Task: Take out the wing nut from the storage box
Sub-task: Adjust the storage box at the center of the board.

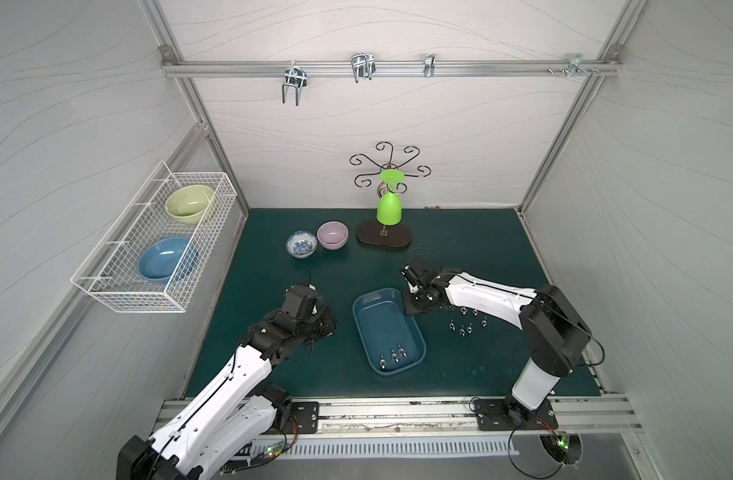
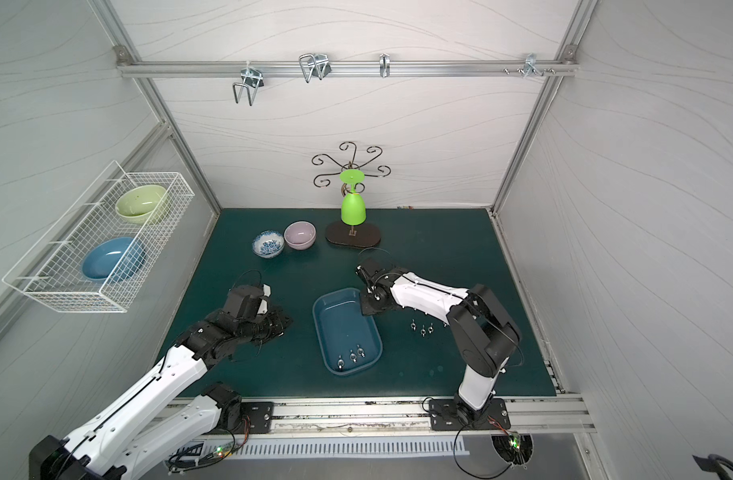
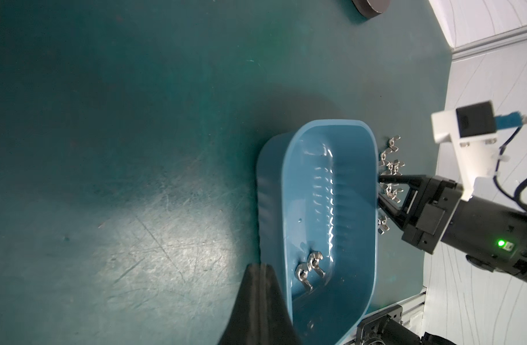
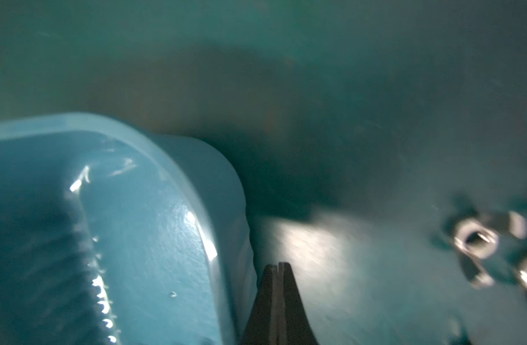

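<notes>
The storage box (image 1: 360, 332) (image 2: 320, 332) is a shallow blue tub in the middle of the green mat. Three small silver wing nuts (image 1: 394, 356) (image 2: 352, 356) lie at its near end; two of them (image 3: 314, 258) show in the left wrist view. Several more wing nuts (image 1: 464, 326) (image 2: 422, 329) (image 4: 477, 239) lie on the mat to the right of the box. My left gripper (image 1: 333, 324) (image 3: 260, 266) is shut and empty, just outside the box's left wall (image 3: 268, 185). My right gripper (image 1: 408, 310) (image 4: 277, 264) is shut and empty, low beside the box's far right corner (image 4: 178, 179).
A blue-patterned bowl (image 1: 301, 244) and a pink bowl (image 1: 332, 235) stand at the back of the mat. Beside them is a wire stand (image 1: 383, 241) with a green goblet (image 1: 389, 210) hanging from it. A white wire basket (image 1: 119, 297) on the left wall holds two bowls.
</notes>
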Motion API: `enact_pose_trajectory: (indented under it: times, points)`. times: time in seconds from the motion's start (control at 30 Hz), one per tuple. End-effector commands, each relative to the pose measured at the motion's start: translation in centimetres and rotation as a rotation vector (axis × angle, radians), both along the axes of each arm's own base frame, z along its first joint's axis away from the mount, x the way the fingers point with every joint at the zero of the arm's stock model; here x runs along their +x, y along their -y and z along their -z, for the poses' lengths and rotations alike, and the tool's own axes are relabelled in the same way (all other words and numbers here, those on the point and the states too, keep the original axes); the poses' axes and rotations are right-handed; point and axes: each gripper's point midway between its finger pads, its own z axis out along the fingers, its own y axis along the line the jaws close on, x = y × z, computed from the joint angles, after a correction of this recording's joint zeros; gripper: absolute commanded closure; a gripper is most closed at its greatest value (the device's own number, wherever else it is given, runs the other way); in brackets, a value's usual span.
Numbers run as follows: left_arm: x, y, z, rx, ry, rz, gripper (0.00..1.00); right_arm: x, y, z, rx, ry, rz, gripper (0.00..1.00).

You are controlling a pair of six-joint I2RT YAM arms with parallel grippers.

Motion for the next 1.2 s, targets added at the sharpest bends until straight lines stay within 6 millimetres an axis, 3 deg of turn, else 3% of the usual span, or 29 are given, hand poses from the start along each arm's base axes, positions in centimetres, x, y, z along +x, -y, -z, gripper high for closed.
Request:
enact_pose_trajectory:
  times: [0.0, 0.27, 0.4, 0.5, 0.57, 0.67, 0.83, 0.93, 1.03, 1.17]
  points:
    - [0.5, -0.3, -0.6, 0.01, 0.021, -0.004, 1.0, -0.3, -3.6, -0.6, 0.061, -0.01, -0.084, 1.0]
    - [1.2, -0.8, -1.9, 0.009, 0.055, -0.018, 1.0, -0.4, -9.9, -1.7, 0.184, -0.014, -0.234, 0.97]
    - [1.7, -0.6, -2.7, -0.003, 0.078, -0.01, 1.0, 0.7, -8.4, -4.1, 0.111, 0.115, -0.227, 0.98]
    - [2.4, -0.2, -3.0, -0.016, 0.087, -0.007, 1.0, 0.1, -6.5, -6.1, 0.024, 0.213, -0.247, 1.0]
    - [3.2, 0.3, -3.3, -0.035, 0.097, -0.01, 1.0, -1.9, -5.8, -6.8, -0.005, 0.228, -0.287, 1.0]
    - [4.8, 1.2, -4.0, -0.059, 0.11, -0.005, 1.0, -7.1, -5.7, -6.9, -0.012, 0.219, -0.396, 1.0]
    - [7.7, 1.7, -4.9, -0.027, 0.131, -0.016, 1.0, -18.2, -6.4, -6.4, -0.044, 0.216, -0.657, 1.0]
    - [9.1, 1.7, -5.1, -0.021, 0.157, -0.034, 1.0, -23.3, -7.1, -6.0, -0.045, 0.228, -0.791, 1.0]
    - [10.3, 1.7, -4.9, -0.007, 0.164, -0.042, 1.0, -25.9, -8.1, -4.5, -0.058, 0.212, -0.852, 1.0]
    - [11.9, 2.1, -5.4, 0.002, 0.171, -0.029, 1.0, -26.4, -9.1, -1.9, -0.127, 0.214, -0.868, 1.0]
